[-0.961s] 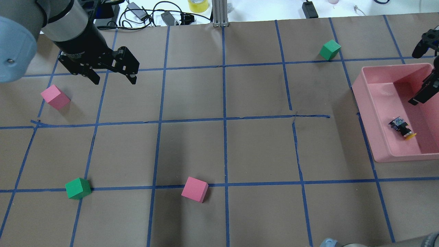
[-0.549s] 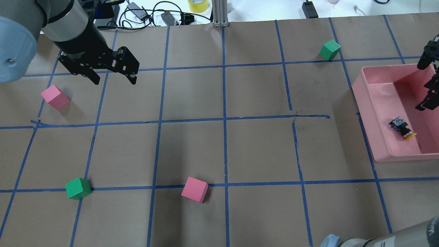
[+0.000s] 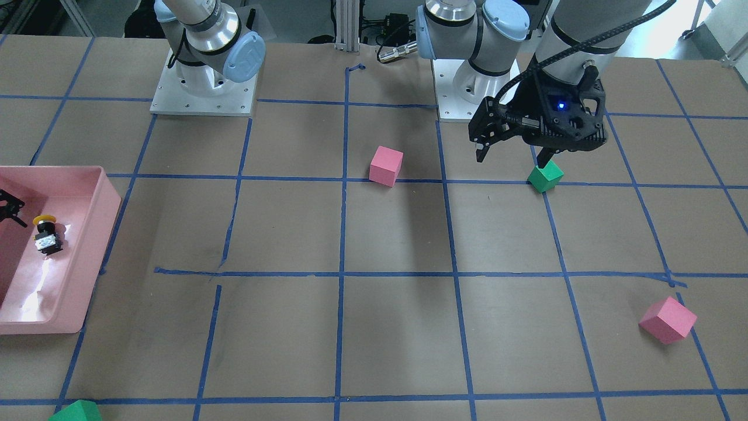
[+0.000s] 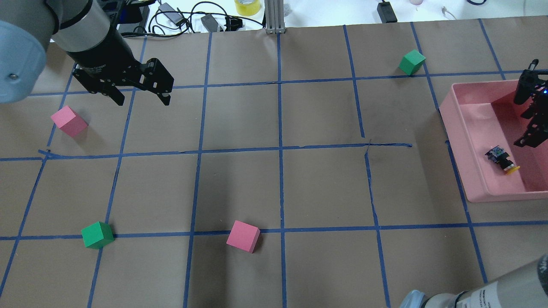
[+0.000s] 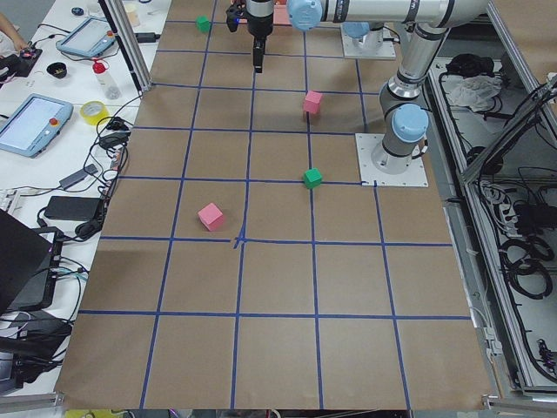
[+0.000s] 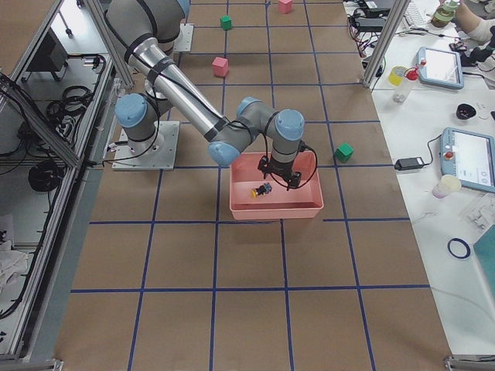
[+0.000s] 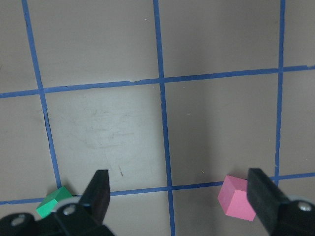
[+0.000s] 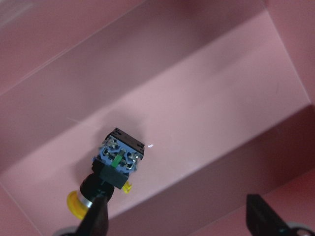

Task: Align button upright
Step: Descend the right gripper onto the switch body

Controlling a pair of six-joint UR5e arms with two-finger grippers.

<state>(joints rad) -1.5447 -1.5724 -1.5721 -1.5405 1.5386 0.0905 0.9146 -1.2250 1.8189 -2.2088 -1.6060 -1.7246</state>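
Note:
The button (image 4: pixel 501 159) lies on its side on the floor of the pink bin (image 4: pixel 454 128), yellow cap toward the near wall. The right wrist view shows the button (image 8: pixel 112 168) side-on from above, just ahead of one finger. My right gripper (image 8: pixel 179 223) is open and hovers inside the bin, apart from the button, holding nothing. It is cut off at the overhead view's right edge, where both fingers show. My left gripper (image 4: pixel 142 101) hangs open and empty over the far left of the table.
Four cubes sit on the brown gridded paper: a pink cube (image 4: pixel 68 121) under the left gripper's side, a green cube (image 4: pixel 97 235), a pink cube (image 4: pixel 242 236) near the front, and a green cube (image 4: pixel 412 62) far right. Cables lie beyond the back edge.
My right gripper has turned and shifted a little toward the near side over the bin, and its arm has come further into view. The button and left arm have not moved.

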